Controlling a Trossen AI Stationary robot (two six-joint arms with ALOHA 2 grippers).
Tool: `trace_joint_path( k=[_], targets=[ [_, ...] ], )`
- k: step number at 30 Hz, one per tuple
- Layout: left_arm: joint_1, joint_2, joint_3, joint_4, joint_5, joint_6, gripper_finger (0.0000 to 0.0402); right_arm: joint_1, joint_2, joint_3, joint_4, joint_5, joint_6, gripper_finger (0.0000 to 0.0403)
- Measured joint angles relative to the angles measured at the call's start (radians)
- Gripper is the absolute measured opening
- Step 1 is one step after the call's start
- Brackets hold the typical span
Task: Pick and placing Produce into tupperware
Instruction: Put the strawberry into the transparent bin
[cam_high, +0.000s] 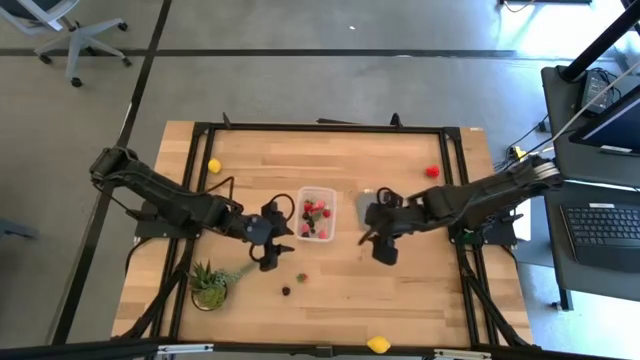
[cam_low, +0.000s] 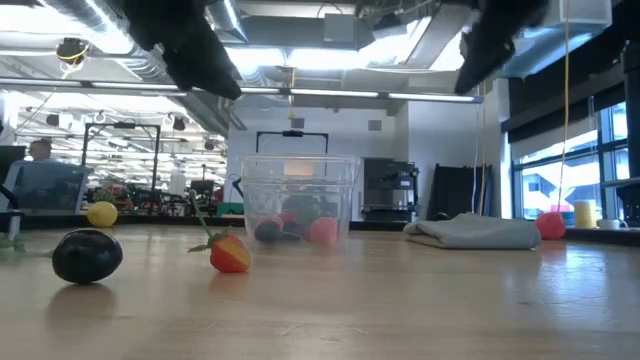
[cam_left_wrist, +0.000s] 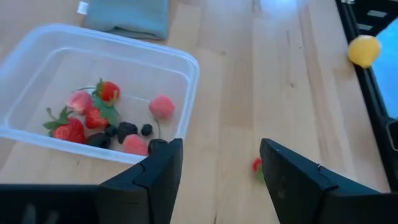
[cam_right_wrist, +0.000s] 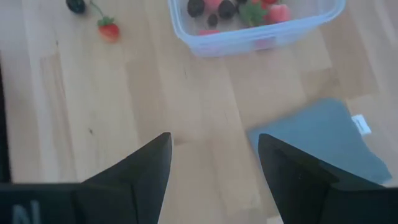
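Observation:
The clear tupperware (cam_high: 316, 213) stands mid-table with several red strawberries and dark berries inside; it also shows in the left wrist view (cam_left_wrist: 93, 93) and the low view (cam_low: 300, 200). My left gripper (cam_high: 282, 243) is open and empty, hovering just off the tub's near left corner. In its wrist view (cam_left_wrist: 221, 149) a loose strawberry (cam_left_wrist: 257, 165) lies on the table past the fingers. My right gripper (cam_high: 372, 232) is open and empty, hovering right of the tub, partly above the grey cloth's edge. A strawberry (cam_high: 301, 278) and a dark berry (cam_high: 286, 291) lie on the table nearer the front edge.
A folded grey cloth (cam_high: 366, 200) lies right of the tub. A green potted plant (cam_high: 210, 285) stands at the near left. A yellow fruit (cam_high: 214, 166) lies far left, a red one (cam_high: 432, 171) far right, another yellow one (cam_high: 378, 344) at the front edge.

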Motion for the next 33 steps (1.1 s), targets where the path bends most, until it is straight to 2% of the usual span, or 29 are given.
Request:
trace_joint_path(
  k=[6, 13, 19, 33],
  targets=[
    [0.009, 0.067, 0.000, 0.095, -0.002, 0.109, 0.0206, -0.001, -0.136, -0.294, 0.226, 0.000, -0.069, 0.0242],
    [-0.001, 0.204, -0.001, 0.254, 0.107, 0.131, 0.0206, -0.002, -0.226, -0.503, 0.411, -0.003, -0.045, 0.0242],
    [-0.021, 0.280, 0.000, 0.290, 0.108, 0.137, 0.0206, -0.003, -0.247, -0.571, 0.484, -0.003, -0.047, 0.0242],
    [-0.097, 0.397, 0.028, 0.371, 0.113, 0.115, 0.0206, -0.018, -0.247, -0.572, 0.485, -0.003, -0.093, 0.0242]
  ],
)
